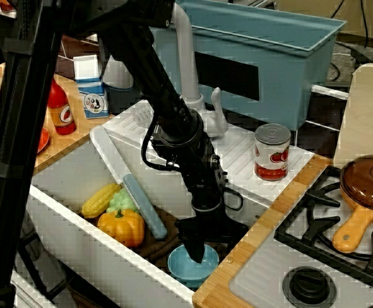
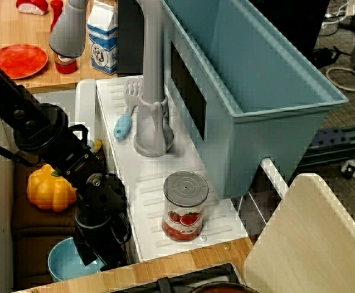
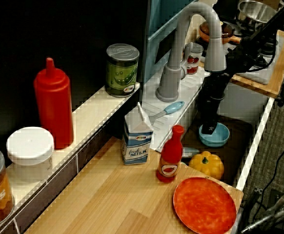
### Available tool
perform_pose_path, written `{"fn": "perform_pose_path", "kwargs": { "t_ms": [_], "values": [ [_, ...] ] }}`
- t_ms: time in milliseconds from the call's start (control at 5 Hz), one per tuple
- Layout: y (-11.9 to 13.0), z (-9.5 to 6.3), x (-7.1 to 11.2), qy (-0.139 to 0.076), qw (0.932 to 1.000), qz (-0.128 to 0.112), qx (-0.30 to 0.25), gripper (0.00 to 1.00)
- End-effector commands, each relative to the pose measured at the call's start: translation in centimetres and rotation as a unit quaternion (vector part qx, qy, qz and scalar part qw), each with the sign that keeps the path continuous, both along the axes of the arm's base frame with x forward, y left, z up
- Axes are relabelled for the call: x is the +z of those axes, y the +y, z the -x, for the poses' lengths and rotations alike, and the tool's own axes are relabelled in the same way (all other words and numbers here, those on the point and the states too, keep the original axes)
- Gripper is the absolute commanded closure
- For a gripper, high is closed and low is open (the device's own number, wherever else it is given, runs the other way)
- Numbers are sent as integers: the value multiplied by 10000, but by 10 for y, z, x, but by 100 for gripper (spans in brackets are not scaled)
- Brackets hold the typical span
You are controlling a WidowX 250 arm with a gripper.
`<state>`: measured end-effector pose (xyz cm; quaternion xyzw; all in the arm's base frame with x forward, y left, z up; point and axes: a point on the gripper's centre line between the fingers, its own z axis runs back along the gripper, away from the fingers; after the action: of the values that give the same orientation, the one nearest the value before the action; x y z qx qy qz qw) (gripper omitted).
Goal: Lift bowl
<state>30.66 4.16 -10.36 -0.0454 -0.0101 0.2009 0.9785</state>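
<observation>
From the front of the sink, the gripper (image 1: 198, 251) points straight down into the bowl (image 1: 192, 264), its tip inside the rim; how far the jaws are apart cannot be told. The toy pumpkin (image 1: 122, 227) sits well to one side.

From above the counter, the gripper (image 2: 99, 255) covers one edge of the bowl (image 2: 69, 260).

From the far shelf side, the gripper (image 3: 209, 128) is over the bowl (image 3: 215, 136) at its far left rim.
</observation>
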Motion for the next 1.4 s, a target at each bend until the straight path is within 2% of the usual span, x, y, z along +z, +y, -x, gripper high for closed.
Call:
{"fn": "perform_pose_path", "kwargs": {
  "t_ms": [0,200,600,1000,1200],
  "values": [
    [7,-11,18,-487,9988,73,3,100],
    [11,-12,20,-624,9980,58,39,100],
    [22,-26,31,-786,9966,60,237,100],
    [34,-16,53,-748,9966,7,341,100],
    [42,-5,69,-742,9965,110,363,100]
  ]
}}
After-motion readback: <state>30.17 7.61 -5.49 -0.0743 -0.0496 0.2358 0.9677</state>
